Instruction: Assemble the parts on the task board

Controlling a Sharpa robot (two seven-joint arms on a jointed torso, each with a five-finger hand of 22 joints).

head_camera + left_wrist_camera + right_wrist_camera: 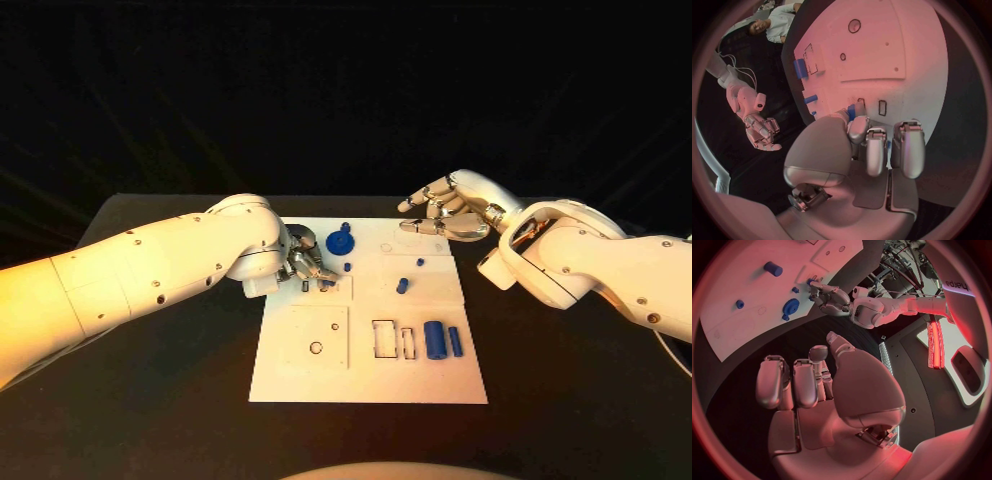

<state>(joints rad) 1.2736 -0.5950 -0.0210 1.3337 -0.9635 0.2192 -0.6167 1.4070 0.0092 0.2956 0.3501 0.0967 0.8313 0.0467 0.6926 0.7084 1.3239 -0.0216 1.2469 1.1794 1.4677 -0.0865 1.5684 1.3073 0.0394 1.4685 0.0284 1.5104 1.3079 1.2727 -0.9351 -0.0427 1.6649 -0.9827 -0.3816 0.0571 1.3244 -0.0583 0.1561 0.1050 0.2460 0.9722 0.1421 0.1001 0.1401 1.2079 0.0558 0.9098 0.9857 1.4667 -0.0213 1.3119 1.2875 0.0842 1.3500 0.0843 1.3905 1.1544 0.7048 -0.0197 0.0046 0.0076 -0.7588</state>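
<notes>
The left hand [306, 262] hovers over the task board [296, 375] near its far-left slots, fingers curled around a small blue part [851, 111] — apparently pinched. The blue gear [340, 241] lies just right of it. The right hand [440, 212], empty with loosely bent fingers, waits off the board's far-right corner — farther away.

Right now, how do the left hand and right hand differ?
Place: the left hand is over the task board at its left edge, next to the blue gear; the right hand hangs past the board's far right corner, over the black table.
Contact: the left hand's fingers reach down among small blue parts; the right hand touches nothing and holds nothing.
Shared: both silver, on white arms.
</notes>
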